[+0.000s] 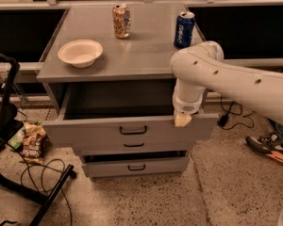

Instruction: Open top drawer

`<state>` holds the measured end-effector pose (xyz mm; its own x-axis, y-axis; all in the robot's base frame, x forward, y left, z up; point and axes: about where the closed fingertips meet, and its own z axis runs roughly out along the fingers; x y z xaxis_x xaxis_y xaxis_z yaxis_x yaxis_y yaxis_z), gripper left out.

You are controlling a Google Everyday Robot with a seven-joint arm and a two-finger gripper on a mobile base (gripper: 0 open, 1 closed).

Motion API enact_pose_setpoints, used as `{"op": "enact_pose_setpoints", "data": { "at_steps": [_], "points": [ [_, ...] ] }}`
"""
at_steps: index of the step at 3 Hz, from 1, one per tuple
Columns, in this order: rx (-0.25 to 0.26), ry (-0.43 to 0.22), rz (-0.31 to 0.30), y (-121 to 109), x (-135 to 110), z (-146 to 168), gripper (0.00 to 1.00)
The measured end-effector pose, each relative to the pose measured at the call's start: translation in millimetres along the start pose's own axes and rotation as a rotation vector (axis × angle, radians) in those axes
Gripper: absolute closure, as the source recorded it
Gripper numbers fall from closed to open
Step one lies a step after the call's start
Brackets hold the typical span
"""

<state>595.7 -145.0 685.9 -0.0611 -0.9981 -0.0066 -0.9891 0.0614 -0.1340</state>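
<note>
Camera view: the top drawer stands open at frame centre, its deep interior exposed below the cabinet top. The gripper sits at the upper edge of the drawer front, right of centre. Whether it is open or closed cannot be told. A bowl rests upper left.

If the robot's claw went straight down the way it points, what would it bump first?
The claw points down onto the front rim of the open top drawer, so it would hit that first. It is probably touching it.
</note>
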Motion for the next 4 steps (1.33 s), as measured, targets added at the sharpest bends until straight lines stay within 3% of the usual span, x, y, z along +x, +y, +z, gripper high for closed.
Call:
{"op": "enact_pose_setpoints", "data": {
  "at_steps": [1,2,4],
  "points": [
    [0.010,-0.033,-0.018,8,-6,-5,1.00],
    [-0.011,-0.038,-0.006,24,7,1,1.00],
    [-0.020,-0.040,-0.001,29,10,-2,1.00]
  ]
}}
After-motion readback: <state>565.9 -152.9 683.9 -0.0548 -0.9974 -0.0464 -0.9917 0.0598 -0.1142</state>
